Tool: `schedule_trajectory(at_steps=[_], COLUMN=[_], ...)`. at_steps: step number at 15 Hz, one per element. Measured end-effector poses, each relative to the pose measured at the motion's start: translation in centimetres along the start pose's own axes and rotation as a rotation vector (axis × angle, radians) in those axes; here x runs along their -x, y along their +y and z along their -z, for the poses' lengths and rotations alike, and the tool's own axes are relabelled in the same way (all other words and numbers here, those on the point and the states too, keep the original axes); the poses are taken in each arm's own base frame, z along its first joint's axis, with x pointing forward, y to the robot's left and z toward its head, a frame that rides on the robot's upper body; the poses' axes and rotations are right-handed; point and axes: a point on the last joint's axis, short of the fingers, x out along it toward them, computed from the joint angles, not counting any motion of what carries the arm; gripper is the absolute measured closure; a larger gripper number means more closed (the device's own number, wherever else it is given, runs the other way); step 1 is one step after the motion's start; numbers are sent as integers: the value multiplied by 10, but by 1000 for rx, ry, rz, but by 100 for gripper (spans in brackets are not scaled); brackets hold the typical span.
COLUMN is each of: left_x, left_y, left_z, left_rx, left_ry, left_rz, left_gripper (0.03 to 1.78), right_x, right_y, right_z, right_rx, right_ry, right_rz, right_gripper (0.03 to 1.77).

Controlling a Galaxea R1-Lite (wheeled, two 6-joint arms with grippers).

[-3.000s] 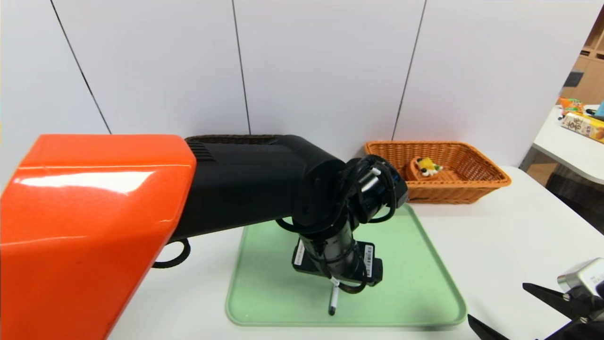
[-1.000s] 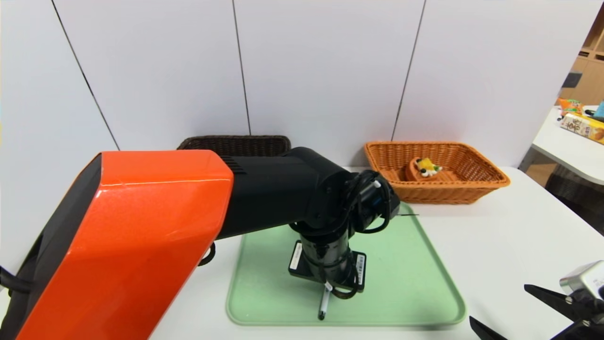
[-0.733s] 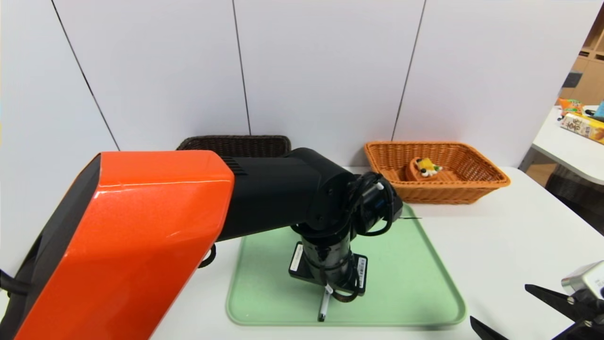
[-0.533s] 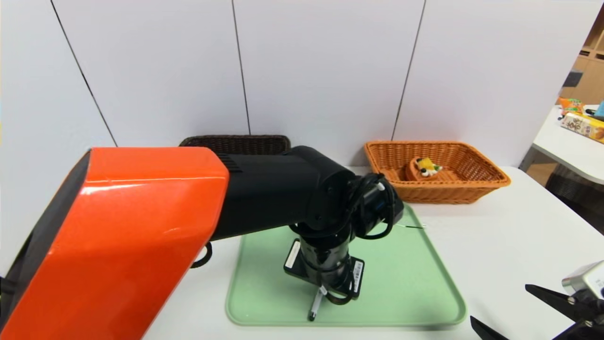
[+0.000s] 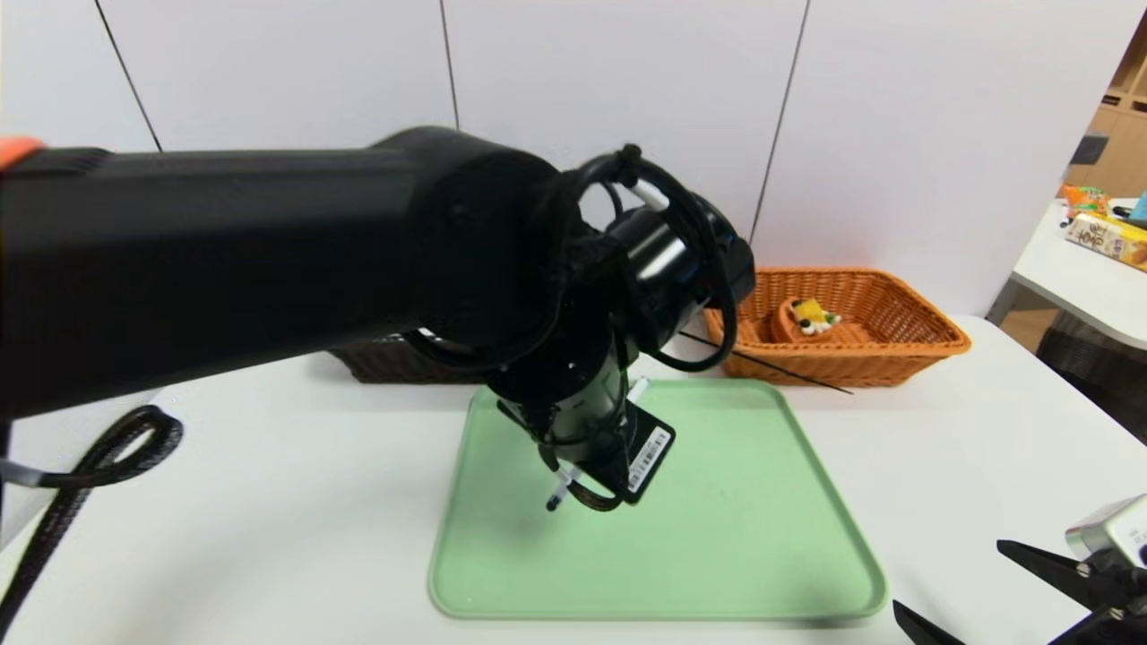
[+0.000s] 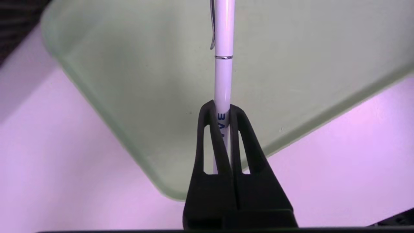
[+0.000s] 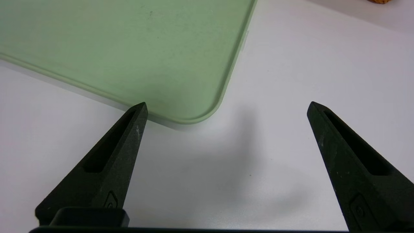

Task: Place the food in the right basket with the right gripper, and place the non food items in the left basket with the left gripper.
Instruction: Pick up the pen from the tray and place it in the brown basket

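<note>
Compared with the earlier head view, the left gripper (image 6: 222, 105) has risen from low over the near half of the green tray (image 5: 717, 555) and now hangs above its near-left part. Its fingers pinch the slim white pen (image 6: 223, 74), which has come up with them; three seconds ago the pen lay on the tray's near half. The dark basket (image 5: 403, 363), at the far left, now shows only its near side below the arm.

The pen is smooth and glossy, with a metal ring and clip. The tray is flat and matte, with rounded corners and a thin raised rim. The tart (image 5: 809, 317), with yellow topping and white dots, sits as before in the orange wicker basket (image 5: 842, 365), whose woven sides flare to a wide rim.

The right gripper (image 7: 228, 103) is idle above the desk (image 7: 258, 155) by the tray's near-right corner, fingers spread wide with nothing between them. Open desk lies along the tray's left and right edges.
</note>
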Motion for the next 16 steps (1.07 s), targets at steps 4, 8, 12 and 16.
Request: schedule_trajectory(at_steps=[4, 8, 12, 16], left_x=[41, 73, 89, 90], left_y=[37, 83, 118, 140], left_z=[-1, 6, 14, 15], left_rx=[-249, -500, -676, -766], left_ry=[-98, -144, -130, -106], left_rz=[-41, -121, -191, -251], left_gripper=[176, 176, 176, 176], right_x=[0, 0, 0, 0], right_y=[0, 0, 0, 0], right_z=[1, 2, 2, 4], right_rx=[1, 3, 10, 12], right_ry=[3, 4, 6, 10], right_rz=[0, 0, -4, -4], right_gripper=[10, 10, 10, 10])
